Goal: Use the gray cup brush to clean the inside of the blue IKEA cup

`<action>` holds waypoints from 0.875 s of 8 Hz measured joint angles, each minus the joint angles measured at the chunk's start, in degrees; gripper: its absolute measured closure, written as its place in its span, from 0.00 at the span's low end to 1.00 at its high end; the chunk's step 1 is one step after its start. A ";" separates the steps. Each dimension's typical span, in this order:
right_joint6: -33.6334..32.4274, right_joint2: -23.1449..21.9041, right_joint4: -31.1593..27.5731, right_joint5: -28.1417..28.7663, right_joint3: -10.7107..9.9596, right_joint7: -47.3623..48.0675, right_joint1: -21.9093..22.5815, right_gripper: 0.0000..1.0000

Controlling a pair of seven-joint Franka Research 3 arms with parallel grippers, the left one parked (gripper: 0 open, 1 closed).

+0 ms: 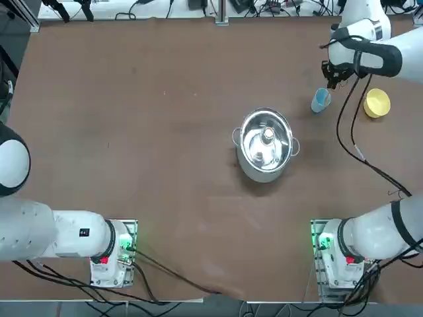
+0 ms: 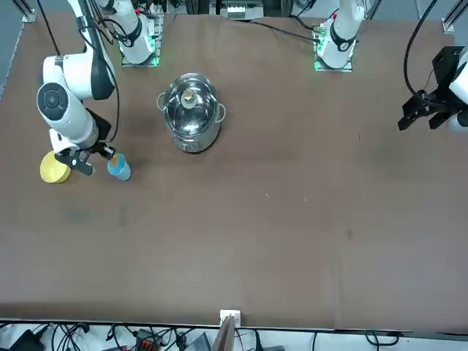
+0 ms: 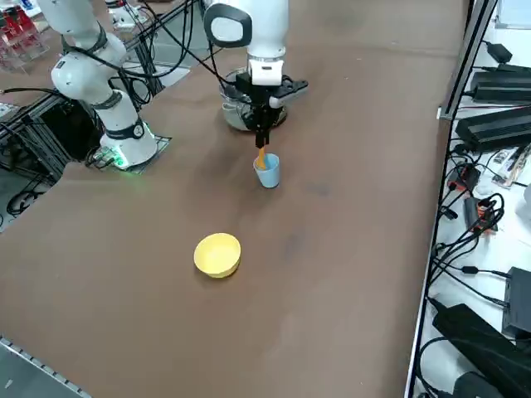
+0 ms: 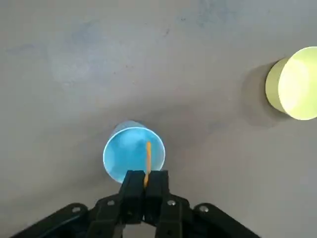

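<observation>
The blue IKEA cup (image 4: 132,154) stands upright on the brown table, also seen at cup (image 1: 320,100), cup (image 2: 119,167) and cup (image 3: 267,172). My right gripper (image 4: 145,185) hangs just above its rim, shut on the gray cup brush (image 4: 147,161), a slim orange stick. The brush (image 3: 261,157) points down into the cup's opening. In the front view the brush's orange top (image 2: 111,156) shows right over the cup.
A yellow bowl (image 1: 377,103) sits on the table beside the cup, on its right in the top view. A steel pot (image 1: 266,144) stands near the table's middle. Black cables hang from the right arm over the table.
</observation>
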 joint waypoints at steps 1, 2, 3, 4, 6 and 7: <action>0.06 0.46 0.39 -0.06 0.00 0.00 -0.06 0.97; 0.08 0.88 0.81 -0.09 0.00 0.00 -0.09 0.97; 0.12 1.34 1.44 -0.09 0.00 0.00 -0.09 0.97; 0.15 1.74 2.10 -0.09 0.03 0.00 -0.06 0.97; 0.90 2.37 2.72 -0.08 0.17 0.61 0.11 0.97; 1.18 2.75 2.77 -0.08 0.37 1.39 0.16 0.97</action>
